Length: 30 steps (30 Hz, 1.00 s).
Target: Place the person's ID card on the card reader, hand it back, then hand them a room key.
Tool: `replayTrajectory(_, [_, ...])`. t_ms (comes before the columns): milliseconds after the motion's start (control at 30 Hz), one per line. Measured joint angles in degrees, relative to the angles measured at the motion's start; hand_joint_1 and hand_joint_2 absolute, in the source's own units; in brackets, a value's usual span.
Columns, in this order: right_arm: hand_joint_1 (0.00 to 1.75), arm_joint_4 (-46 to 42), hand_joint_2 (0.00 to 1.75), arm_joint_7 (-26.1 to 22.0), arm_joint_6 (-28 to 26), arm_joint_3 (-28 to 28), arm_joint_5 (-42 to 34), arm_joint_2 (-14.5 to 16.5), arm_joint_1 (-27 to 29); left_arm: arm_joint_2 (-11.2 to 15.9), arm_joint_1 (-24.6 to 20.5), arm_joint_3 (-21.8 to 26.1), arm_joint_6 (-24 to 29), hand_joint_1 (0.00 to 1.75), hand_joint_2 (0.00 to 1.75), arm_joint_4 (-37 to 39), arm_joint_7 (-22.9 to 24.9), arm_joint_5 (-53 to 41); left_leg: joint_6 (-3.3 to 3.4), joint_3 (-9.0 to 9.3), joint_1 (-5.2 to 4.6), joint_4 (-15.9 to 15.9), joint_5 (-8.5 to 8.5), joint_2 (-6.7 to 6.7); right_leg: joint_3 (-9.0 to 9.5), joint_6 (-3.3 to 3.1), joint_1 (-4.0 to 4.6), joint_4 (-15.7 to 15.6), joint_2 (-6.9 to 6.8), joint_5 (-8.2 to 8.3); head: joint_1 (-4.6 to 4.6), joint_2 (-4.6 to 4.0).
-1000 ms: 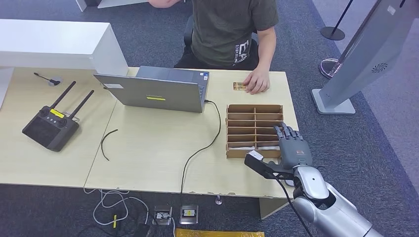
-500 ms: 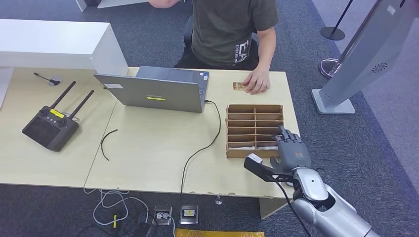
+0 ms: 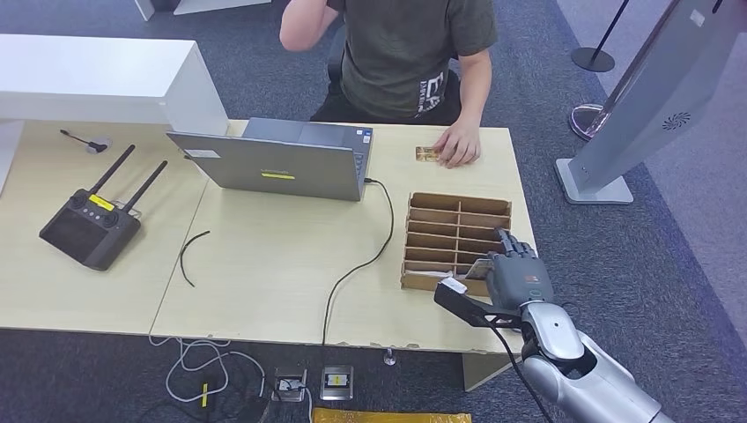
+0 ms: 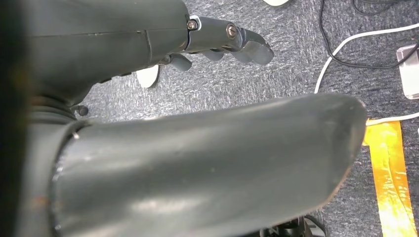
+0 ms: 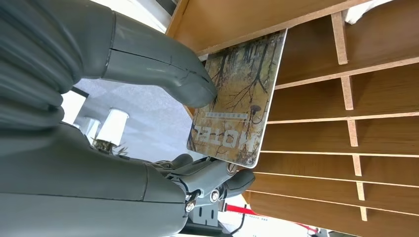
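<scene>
From the head view, I see my right hand [image 3: 520, 275] at the near right corner of the cardboard tray [image 3: 423, 280]. A key card [image 3: 478, 267] is held at the hand's thumb side, just over the tray's nearest slots. The person's hand [image 3: 458, 144] rests on the desk [image 3: 264, 264] well beyond the tray, straight ahead of my right hand and a bit toward its thumb side. A small card [image 3: 426, 154] lies touching that person's fingers (I think it is the ID card, but it is too small to be sure). A laptop [image 3: 282, 163] sits off to the thumb side, well apart from my hand.

From the left wrist view, my left hand [image 4: 197, 113] hangs over the grey floor [image 4: 296, 74]. Its fingers [image 4: 232, 38] are loosely apart and it holds nothing.

From the right wrist view, the key card [image 5: 237, 103] is pinched between the thumb [image 5: 163, 64] on its picture face and the fingers [image 5: 217, 177] under its far edge. It has a tree picture and big letters on it. Its long side runs across my fingers, and one short end sits against a tray wall [image 5: 306, 79].

I judge the next move is to carry the key card across the tray, away from me, to the person. My right hand is the nearer one, and it has the card.
</scene>
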Motion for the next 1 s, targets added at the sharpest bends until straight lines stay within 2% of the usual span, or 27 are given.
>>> replayTrajectory(433, [1.75,-0.1,1.75,0.9,-1.4,-0.1,0.6,-0.2,0.4,0.1,0.0,0.0,0.0,0.0,0.0,0.0,0.5,-0.3,0.0,0.02,0.0,0.0,0.0,0.01,0.01,0.0,0.0,0.0,0.0,0.0,-0.01,0.0])
replayTrajectory(633, [1.75,-2.7,1.75,3.2,-5.1,-1.4,5.2,-1.1,-0.7,0.1,0.0,0.0,0.1,0.0,0.0,0.0,0.5,-0.4,0.0,0.02,0.0,0.0,0.0,0.02,0.01,0.0,0.0,0.0,0.05,0.02,-0.01,0.0])
replayTrajectory(800, [1.75,-7.4,1.75,3.1,-9.5,-3.5,11.4,-1.9,-3.3,0.2,0.0,-0.1,-0.2,0.0,0.0,-0.2,0.5,-0.8,0.0,0.05,0.0,0.0,0.0,0.09,0.01,-0.01,0.0,0.0,0.12,0.03,-0.01,0.0])
replayTrajectory(1000, [1.75,-11.7,1.75,3.1,-9.7,-5.2,14.7,-2.1,-5.3,-0.1,-0.1,-0.2,-0.7,0.0,0.0,-0.2,0.5,-1.2,0.0,0.04,0.01,0.0,0.01,0.14,0.02,-0.01,0.01,0.0,0.12,0.03,0.0,0.0])
